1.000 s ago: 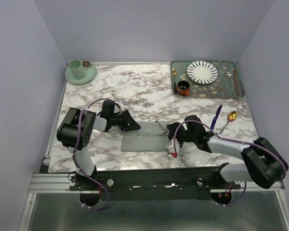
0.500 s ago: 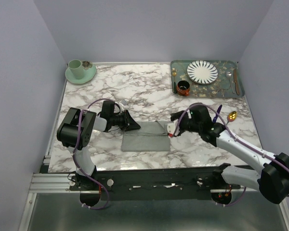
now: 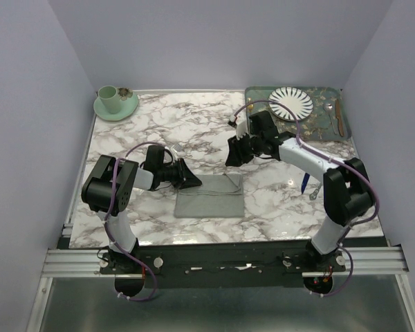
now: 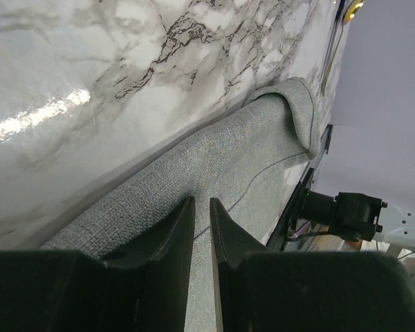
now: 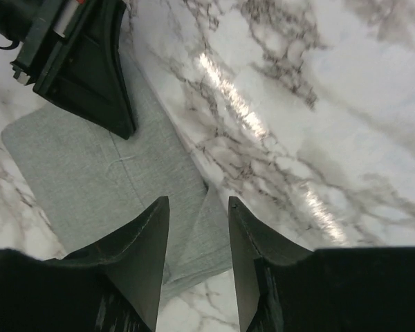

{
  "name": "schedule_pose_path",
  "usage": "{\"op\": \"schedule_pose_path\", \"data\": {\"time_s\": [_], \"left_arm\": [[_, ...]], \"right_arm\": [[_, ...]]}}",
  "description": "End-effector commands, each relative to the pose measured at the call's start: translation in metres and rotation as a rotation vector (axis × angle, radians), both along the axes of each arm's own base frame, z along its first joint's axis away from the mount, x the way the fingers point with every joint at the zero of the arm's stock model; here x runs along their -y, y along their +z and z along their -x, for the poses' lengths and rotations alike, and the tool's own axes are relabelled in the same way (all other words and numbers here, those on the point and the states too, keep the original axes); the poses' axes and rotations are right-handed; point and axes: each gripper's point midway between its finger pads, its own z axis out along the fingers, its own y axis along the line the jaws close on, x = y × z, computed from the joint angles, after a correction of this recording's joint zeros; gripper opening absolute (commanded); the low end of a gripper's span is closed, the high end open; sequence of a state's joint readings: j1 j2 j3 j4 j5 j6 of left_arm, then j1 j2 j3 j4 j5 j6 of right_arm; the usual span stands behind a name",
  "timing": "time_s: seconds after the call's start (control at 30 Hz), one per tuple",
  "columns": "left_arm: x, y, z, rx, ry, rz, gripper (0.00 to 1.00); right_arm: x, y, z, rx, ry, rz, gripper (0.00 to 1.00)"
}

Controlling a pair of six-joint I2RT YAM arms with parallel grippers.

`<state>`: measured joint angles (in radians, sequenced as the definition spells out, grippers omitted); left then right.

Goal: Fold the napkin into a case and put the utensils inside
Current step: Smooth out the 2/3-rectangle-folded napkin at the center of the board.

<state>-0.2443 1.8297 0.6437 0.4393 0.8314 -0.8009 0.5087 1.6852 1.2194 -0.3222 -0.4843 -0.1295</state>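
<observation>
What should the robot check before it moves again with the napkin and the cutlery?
1. Napkin folded and lying flat: ok.
2. Left gripper resting on the napkin's edge: ok. Really pinching the cloth: cannot tell.
3. Right gripper open, nothing in it: ok.
4. Blue-handled utensil inside the napkin: not ok, it lies on the table beside it.
5. Pocket open enough to slide cutlery in: cannot tell.

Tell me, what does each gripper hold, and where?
Right gripper: nothing, open. Left gripper: fingertips at the left edge of the napkin; a grip cannot be told.
</observation>
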Motion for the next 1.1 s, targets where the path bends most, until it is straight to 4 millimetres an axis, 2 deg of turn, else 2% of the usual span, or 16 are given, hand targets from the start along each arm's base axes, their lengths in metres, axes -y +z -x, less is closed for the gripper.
{"op": "schedule_pose_path", "data": {"time_s": [0.0,0.03,0.2,0.33,0.4,0.5,0.6,0.67,0.73,0.77,0.87,0.97,1.07], "left_arm": [[-0.009,-0.024,0.013,-0.054,0.031,-0.085,0.29],[-0.01,-0.023,0.013,-0.051,0.033,-0.086,0.29],[-0.01,-0.023,0.014,-0.051,0.036,-0.088,0.29],[-0.011,-0.024,0.015,-0.054,0.043,-0.09,0.29],[-0.011,-0.024,0.015,-0.055,0.043,-0.092,0.29],[-0.012,-0.022,0.015,-0.042,0.045,-0.088,0.29],[-0.011,-0.019,0.015,-0.038,0.044,-0.081,0.29],[-0.011,-0.019,0.015,-0.038,0.044,-0.081,0.28],[-0.011,-0.02,0.017,-0.047,0.047,-0.084,0.27],[-0.012,-0.02,0.016,-0.045,0.049,-0.082,0.27],[-0.012,-0.02,0.016,-0.044,0.051,-0.085,0.26],[-0.011,-0.021,0.015,-0.047,0.053,-0.085,0.26],[-0.012,-0.02,0.014,-0.045,0.055,-0.085,0.26]], "right_arm": [[0.003,-0.041,0.024,-0.46,-0.182,-0.136,0.45],[0.009,-0.057,0.024,-0.517,-0.212,-0.137,0.44],[0.02,-0.1,0.048,-0.698,-0.243,-0.153,0.4],[0.03,-0.122,0.059,-0.705,-0.248,-0.101,0.39],[0.037,-0.134,0.058,-0.676,-0.255,-0.055,0.39],[0.044,-0.14,0.052,-0.62,-0.254,-0.01,0.38],[0.038,-0.121,0.045,-0.573,-0.214,-0.038,0.39],[0.03,-0.089,0.034,-0.511,-0.175,-0.094,0.39],[0.025,-0.067,0.032,-0.485,-0.152,-0.126,0.4],[0.021,-0.046,0.031,-0.457,-0.128,-0.166,0.41],[0.013,-0.02,0.031,-0.458,-0.12,-0.225,0.43],[0.008,-0.02,0.037,-0.538,-0.142,-0.252,0.43],[0.007,-0.041,0.046,-0.643,-0.18,-0.241,0.43]]}}
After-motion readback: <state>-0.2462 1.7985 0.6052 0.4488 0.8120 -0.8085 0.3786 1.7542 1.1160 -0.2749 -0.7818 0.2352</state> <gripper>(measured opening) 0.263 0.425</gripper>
